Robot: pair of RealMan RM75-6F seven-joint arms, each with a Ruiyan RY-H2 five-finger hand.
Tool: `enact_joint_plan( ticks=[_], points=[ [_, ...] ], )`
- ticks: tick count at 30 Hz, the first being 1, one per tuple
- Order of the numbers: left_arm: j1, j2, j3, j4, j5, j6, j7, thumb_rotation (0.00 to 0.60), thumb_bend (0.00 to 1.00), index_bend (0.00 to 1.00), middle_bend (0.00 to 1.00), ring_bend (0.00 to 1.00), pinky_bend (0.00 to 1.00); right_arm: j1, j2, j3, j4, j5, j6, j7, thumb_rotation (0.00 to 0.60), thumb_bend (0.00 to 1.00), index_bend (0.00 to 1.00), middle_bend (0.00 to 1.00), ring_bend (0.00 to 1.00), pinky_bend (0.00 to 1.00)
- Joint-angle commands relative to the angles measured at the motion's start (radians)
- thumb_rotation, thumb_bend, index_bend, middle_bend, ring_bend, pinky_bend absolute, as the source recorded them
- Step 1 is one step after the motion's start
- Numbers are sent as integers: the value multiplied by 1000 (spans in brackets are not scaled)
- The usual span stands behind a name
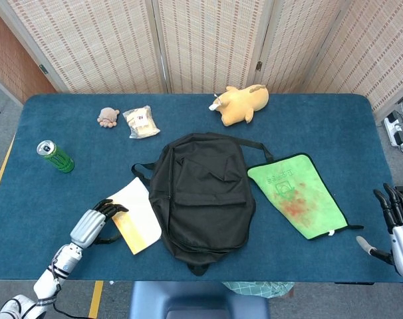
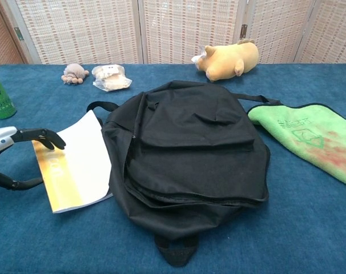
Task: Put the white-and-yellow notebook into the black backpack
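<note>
The backpack (image 1: 203, 193) lies at the middle of the table (image 1: 334, 126). The notebook (image 1: 139, 214) lies against its left side, with the left hand (image 1: 95, 222) at the notebook's left edge. A cloth (image 1: 296, 196) lies just right of the backpack. Behind it sits a plush toy (image 1: 239, 104). A packet (image 1: 141, 121) and a small toy (image 1: 108, 116) lie at the back left, a can (image 1: 54, 156) at the far left. The right hand (image 1: 398, 222) is at the table's right edge.

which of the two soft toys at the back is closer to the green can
The small brown-grey plush toy, beside the plastic-wrapped packet on the left. The larger yellow plush animal lies further right, beyond the backpack, further from the green can.
</note>
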Motion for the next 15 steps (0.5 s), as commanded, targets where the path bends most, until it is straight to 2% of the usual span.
enact_joint_plan(
  ticks=[1,15],
  points=[
    [-7,-14,-9,12,0,18,-16,600,371,319,326,299,183,-1,-1,0,3,-1,2,4,600,0,0,24,6,0],
    [-37,-65,-25,50,-6,39,-35,600,483,414,351,320,186,-1,-5,3,22,6,-2,31,600,0,0,24,12,0]
  ],
)
